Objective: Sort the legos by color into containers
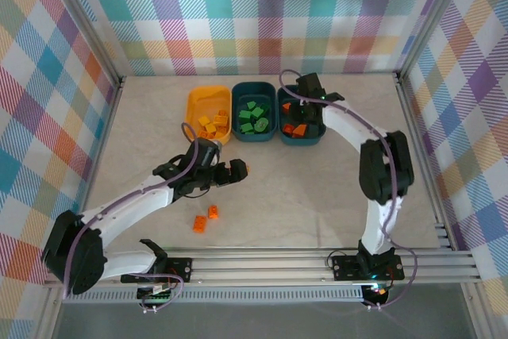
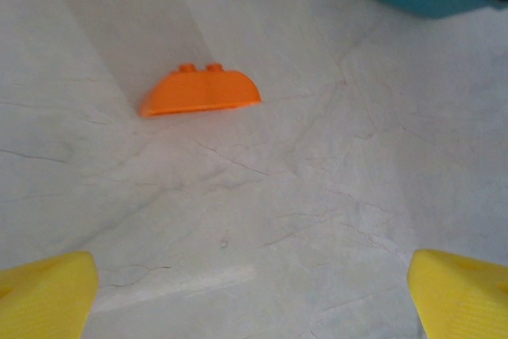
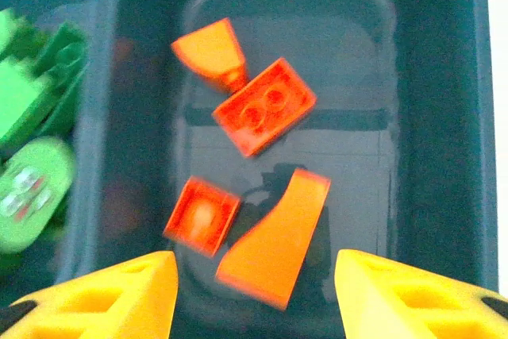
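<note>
The left fingers [image 2: 49, 294] were spread wide with nothing between them, low over the bench [image 2: 317, 196]. Just ahead of them lay an orange half-round lego [image 2: 200, 91], flat on the bench. If the fingers came down a bit to one side, they could push the little lego away instead of pinching it. Its top was round with two studs, so it could also pop out of a squeeze.

The right fingers [image 3: 103, 295] hung over the right teal tub [image 3: 444, 117]. They stood apart and pinched nothing. Four orange-red legos [image 3: 264, 107] lay in that tub. The green legos [image 3: 32, 109] sat in the middle tub [image 1: 254, 85] just beside it. If that arm pulled away crooked, it could bump a wall and shove the tubs, which stood side by side.

Two more orange legos [image 1: 205, 218] lay on the bench close to the left arm, well apart from the tubs. The arm could knock them about while reaching. The yellow tub [image 1: 202, 99] stood on the near side for that arm, so an orange lego let go too early could land in the wrong tub.
</note>
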